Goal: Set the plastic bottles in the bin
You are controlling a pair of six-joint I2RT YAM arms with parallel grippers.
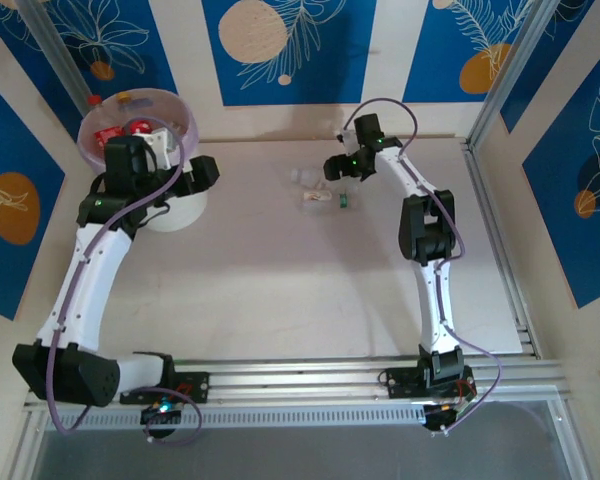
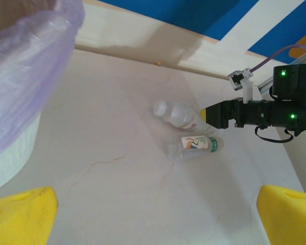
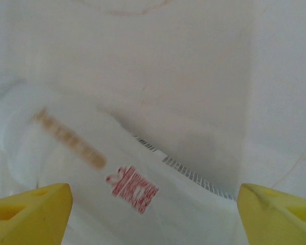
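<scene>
Item: tabletop (image 1: pixel 280 280), pale and faintly veined, carrying one bin and two loose bottles. Bin (image 1: pixel 180 212): round and white, standing at the far left corner of the tabletop, with a purple bag (image 2: pixel 25 66) folding over its rim; its white wall is showing at the left edge of the left wrist view. Contents: red-labelled bottles (image 1: pixel 110 136) lying inside the bag, with a few caps poking up near the far rim. Loose stock: a clear bottle (image 2: pixel 173 112) lying on its side near the far middle of the tabletop, and just beside it, nearer the arms, a labelled bottle (image 2: pixel 196 144) with a white-and-green label, also lying on its side; the two are sitting close but apart. Left fingers (image 2: pixel 25 214): hanging beside the bin on its right, spreading fully wide and gripping nothing, with the tips facing across the tabletop toward the loose bottles. Right fingers (image 3: pixel 30 214): reaching down at the clear bottle from the right, standing wide apart with a bottle body bearing red print lying between and below the yellow tips in the right wrist view; that view is blurring, so whether either tip is touching the plastic cannot be told. In the left wrist view, one yellow tip is sitting right at the clear bottle's right end.
</scene>
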